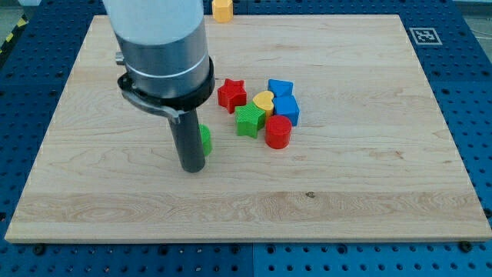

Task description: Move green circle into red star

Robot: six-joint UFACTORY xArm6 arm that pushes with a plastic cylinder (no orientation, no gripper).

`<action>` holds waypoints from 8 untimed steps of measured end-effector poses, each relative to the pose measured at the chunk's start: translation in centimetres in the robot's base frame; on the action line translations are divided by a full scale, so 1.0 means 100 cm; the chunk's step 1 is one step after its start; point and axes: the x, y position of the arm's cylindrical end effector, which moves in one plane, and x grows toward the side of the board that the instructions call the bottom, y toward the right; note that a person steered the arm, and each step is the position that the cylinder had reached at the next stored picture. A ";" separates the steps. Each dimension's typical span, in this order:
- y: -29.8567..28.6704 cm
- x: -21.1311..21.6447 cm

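Note:
The green circle is mostly hidden behind my rod; only a green sliver shows at the rod's right side. My tip rests on the board against the circle's lower left. The red star lies up and to the right of the circle, at the left end of a cluster of blocks.
The cluster holds a green star, a yellow heart, a red cylinder and two blue blocks. A yellow block sits at the board's top edge. The arm's body covers the upper left board.

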 end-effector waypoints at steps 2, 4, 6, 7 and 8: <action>0.000 -0.030; 0.000 -0.046; 0.001 -0.053; 0.016 -0.066; 0.023 -0.075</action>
